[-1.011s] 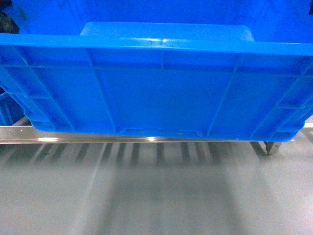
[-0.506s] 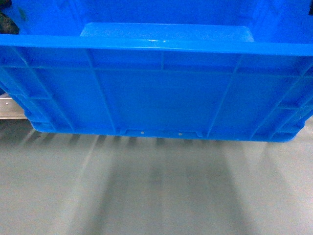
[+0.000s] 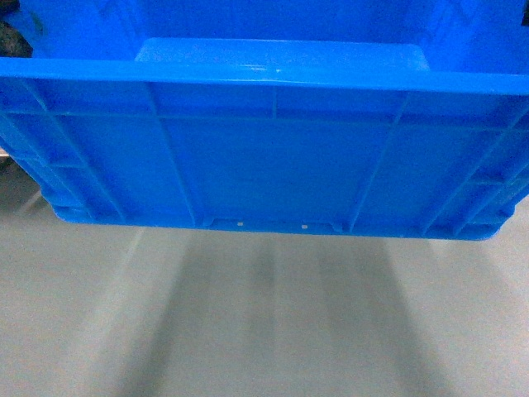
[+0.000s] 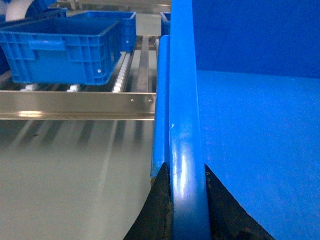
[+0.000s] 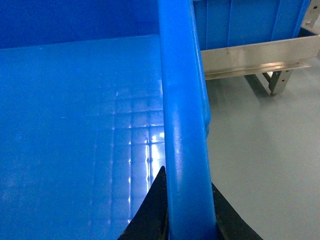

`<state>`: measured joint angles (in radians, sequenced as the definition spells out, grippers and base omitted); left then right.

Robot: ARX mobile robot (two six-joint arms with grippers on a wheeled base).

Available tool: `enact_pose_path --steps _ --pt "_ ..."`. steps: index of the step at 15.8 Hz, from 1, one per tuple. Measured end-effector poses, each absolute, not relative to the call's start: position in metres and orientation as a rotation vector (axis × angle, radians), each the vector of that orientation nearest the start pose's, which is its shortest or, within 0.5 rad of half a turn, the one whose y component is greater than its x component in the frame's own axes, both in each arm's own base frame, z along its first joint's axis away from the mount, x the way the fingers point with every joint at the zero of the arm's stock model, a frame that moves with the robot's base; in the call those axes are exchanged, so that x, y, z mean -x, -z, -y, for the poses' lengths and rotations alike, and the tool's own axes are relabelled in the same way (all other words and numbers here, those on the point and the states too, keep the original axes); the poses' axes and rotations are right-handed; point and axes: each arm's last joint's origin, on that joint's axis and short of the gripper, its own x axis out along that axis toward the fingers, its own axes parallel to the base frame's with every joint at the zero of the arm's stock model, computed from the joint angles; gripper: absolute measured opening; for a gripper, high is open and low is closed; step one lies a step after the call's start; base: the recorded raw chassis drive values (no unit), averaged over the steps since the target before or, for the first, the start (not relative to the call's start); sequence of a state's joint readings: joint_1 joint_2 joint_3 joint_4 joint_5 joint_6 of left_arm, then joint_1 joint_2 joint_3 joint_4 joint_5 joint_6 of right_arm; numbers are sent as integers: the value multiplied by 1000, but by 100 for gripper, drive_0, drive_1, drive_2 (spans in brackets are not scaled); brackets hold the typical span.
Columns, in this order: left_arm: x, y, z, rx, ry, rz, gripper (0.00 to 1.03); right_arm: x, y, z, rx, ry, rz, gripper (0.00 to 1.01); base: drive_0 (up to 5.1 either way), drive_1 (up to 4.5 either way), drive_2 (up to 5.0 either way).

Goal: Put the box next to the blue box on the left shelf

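blue plastic fills most of what we see: the box (image 3: 273,149) hangs in front of us, carried by both arms, its ribbed near wall facing the head camera and the grey floor (image 3: 264,322) blurred beneath it. we hold it by its two side rims, the left claw (image 4: 186,200) clamped over the left rim and the right claw (image 5: 185,205) clamped over the right rim, one dark finger on each side of the thick lip in both wrist views. the box is off the rack, in the air, not yet set down. ahead on the left we see the left shelf (image 4: 75,106), its steel front rail with screws and rows of white wheels behind it, and the other blue box (image 4: 60,52) sitting on those wheels, with open roller lanes to its right. to do this step well, we judge, we should keep both grips firm and level so the box does not twist, bring its bottom edge clear above the steel rail before going forward, line it up with the free lanes just beside the other blue box, then lower it flat onto the wheels and only then open. since rollers let things slide, we should release gently.
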<state>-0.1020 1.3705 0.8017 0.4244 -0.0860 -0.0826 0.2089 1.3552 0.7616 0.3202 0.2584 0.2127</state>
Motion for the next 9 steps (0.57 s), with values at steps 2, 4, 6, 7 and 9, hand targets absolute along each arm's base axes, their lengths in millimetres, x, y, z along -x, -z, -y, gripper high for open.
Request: enact_pose_path --steps 2,4,6,7,9 --pt "-300 -266 28 68 9 -150 9 -287 -247 -53 -147 78 -266 8 0 0 0" --pt "-300 -267 28 69 9 -141 9 -288 -248 -53 -149 76 -256 8 0 0 0" --pt "-300 -267 28 69 9 -143 9 -287 -248 -53 -148 77 -258 8 0 0 0" --pt "-300 -267 28 69 9 -142 9 -287 -248 -53 -148 77 -258 8 0 0 0" --pt "-300 -267 28 69 9 -142 9 -288 -248 -53 -148 77 -257 8 0 0 0"
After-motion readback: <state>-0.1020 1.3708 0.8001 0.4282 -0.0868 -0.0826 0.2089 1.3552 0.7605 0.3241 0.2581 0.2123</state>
